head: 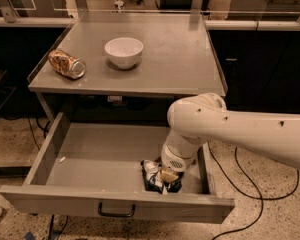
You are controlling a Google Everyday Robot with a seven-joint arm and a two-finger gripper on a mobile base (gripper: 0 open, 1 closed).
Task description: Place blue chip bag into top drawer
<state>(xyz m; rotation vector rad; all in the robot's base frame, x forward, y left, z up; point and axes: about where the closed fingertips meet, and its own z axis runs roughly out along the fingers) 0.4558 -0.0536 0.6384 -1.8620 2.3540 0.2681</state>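
The top drawer [90, 159] is pulled wide open under the grey table, its black handle [116, 211] at the centre of the front panel. The blue chip bag [154, 177], crinkled dark blue with white patches, lies on the drawer floor at the front right. My gripper [170, 176] reaches down into the drawer right at the bag, below my white arm [230, 129], which hides most of it.
A white bowl [123, 51] stands on the table top [180, 59]. An orange patterned can [66, 64] lies on its side at the table's left. Black cables [250, 184] run over the speckled floor at the right. Dark cabinets stand behind.
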